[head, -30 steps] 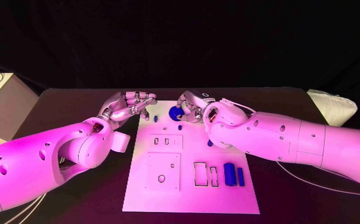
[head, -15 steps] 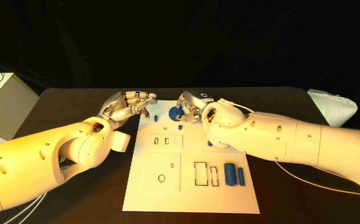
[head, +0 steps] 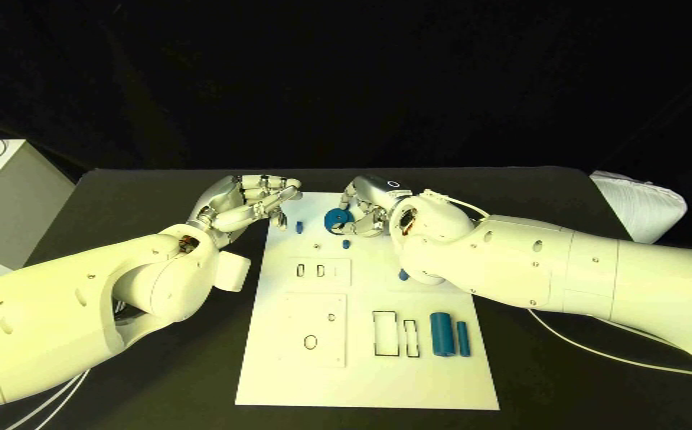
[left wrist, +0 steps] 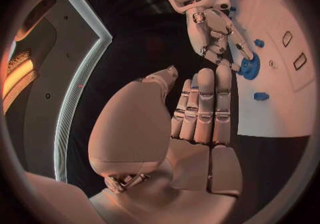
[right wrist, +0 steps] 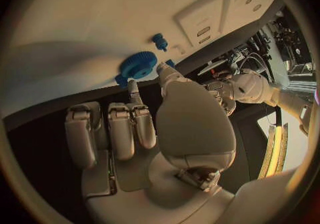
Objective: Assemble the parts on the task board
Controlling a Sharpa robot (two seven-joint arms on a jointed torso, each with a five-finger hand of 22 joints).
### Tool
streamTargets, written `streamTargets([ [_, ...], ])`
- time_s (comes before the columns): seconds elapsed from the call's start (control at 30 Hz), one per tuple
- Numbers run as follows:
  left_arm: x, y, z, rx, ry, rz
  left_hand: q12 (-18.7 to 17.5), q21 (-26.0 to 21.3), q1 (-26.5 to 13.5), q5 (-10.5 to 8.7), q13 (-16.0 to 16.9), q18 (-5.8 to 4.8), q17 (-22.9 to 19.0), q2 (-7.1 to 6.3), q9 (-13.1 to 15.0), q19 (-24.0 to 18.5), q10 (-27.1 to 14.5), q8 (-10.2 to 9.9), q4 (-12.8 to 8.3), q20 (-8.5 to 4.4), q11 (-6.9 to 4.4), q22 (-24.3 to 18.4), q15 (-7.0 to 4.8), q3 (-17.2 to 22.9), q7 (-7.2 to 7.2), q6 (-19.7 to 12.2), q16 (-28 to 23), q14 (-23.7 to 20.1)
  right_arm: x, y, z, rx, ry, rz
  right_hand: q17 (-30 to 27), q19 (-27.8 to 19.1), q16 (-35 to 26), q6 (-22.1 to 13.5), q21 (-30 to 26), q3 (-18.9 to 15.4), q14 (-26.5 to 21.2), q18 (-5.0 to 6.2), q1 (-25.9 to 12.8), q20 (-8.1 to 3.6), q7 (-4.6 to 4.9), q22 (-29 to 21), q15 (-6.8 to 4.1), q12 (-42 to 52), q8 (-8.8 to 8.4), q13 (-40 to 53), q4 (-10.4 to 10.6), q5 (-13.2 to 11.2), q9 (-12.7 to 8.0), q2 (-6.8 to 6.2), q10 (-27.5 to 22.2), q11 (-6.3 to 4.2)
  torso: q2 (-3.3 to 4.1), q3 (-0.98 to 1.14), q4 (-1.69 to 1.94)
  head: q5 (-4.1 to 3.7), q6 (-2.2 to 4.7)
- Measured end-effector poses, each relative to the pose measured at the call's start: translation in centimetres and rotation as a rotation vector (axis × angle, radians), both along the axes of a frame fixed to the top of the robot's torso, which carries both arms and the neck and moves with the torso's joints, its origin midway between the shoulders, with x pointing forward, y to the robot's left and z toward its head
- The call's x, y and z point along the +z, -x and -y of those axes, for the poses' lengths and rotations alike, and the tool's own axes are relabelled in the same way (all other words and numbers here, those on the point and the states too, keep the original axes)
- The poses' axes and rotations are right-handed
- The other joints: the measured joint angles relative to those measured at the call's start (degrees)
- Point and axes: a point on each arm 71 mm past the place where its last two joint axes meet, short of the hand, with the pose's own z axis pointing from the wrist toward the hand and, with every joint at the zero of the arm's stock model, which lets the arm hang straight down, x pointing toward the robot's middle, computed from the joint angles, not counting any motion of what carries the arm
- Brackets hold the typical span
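Right hand: fingers at the blue gear, a fingertip and the thumb touching its rim in the right wrist view; reads as a light pinch, the other fingers curled and off it. The gear sits at the far end of the white board, seemingly low on its post; whether fully seated, can't tell.

Left hand: fingers straight and together, holding nothing, hovering just off the board's far left corner, near the gear but apart from it.

Outward: small blue peg just left of the gear, another just in front. Two blue bars lie at the near right of the board beside empty slots. Board lies on the black bench.

To do this step well, my read: keep the gear flat, press straight down, wiggle or turn slightly so the bore finds the post, avoid knocking the neighbouring pegs. Left hand could steady the board edge. Let go only once the gear sits level.
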Motion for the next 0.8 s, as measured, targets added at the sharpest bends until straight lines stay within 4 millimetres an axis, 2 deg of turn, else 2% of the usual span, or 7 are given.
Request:
streamTargets([
  [0.37,0.0,0.0,0.0,0.000,0.000,-0.001,0.0,0.0,0.0,0.00,0.0,0.00,0.0,0.00,0.0,0.0,0.0,0.0,0.0,0.00,0.00,0.0,0.00,0.0,0.00,0.0,0.0,0.0,-0.2,0.0,0.4,0.002,0.003,-0.026,0.0,0.0,0.0,-0.1,0.0,-0.4,0.0,0.00,-0.8,0.00,0.05,0.0,0.00,0.0,-0.21,0.0,-0.1,1.6,0.0,0.84,0.0,0.00,0.01,0.02,0.00,-0.09,0.04],
  [0.5,0.0,0.0,0.0,0.001,-0.001,-0.001,0.0,0.3,0.0,0.00,0.0,0.00,-0.2,0.00,0.1,-0.4,0.0,0.0,-0.3,-0.01,0.00,0.2,0.00,0.3,0.00,0.0,0.2,0.0,-0.2,0.1,0.9,-0.001,-0.001,-0.030,0.0,0.0,0.0,0.3,0.0,-0.4,0.0,0.00,-0.7,0.00,-0.25,0.0,0.00,0.0,-0.20,0.0,-0.1,2.4,0.0,1.50,0.0,0.00,0.01,0.04,0.01,-0.04,0.08],
  [0.67,0.0,-0.1,-0.2,0.005,-0.002,-0.001,0.0,0.3,0.0,0.00,0.0,-0.01,-0.2,0.00,0.1,-0.4,0.0,0.0,-0.3,-0.01,0.00,0.2,0.00,0.3,0.00,0.0,0.2,0.0,0.0,0.5,2.2,-0.012,-0.034,-0.011,0.0,0.0,0.0,0.6,0.0,-0.2,0.0,0.00,-0.6,-0.01,-0.21,0.0,0.00,0.0,-0.20,0.0,-0.3,3.0,0.0,1.83,0.0,0.00,-0.02,0.14,-0.06,0.05,0.28],
  [0.8,-0.1,-0.2,-0.4,0.010,-0.005,-0.001,0.0,0.3,0.0,0.00,0.0,0.00,-0.2,0.00,0.1,-0.4,0.0,0.0,-0.3,-0.01,0.02,0.2,0.03,0.3,0.03,0.0,0.2,0.0,0.8,0.8,3.6,-0.026,-0.090,0.022,0.0,0.0,0.0,0.6,0.0,-0.2,0.0,0.00,-0.6,-0.01,-0.21,0.0,0.00,0.0,-0.20,0.0,-0.3,3.0,0.0,1.82,0.0,0.00,-0.14,0.24,-0.30,0.08,0.55],
])
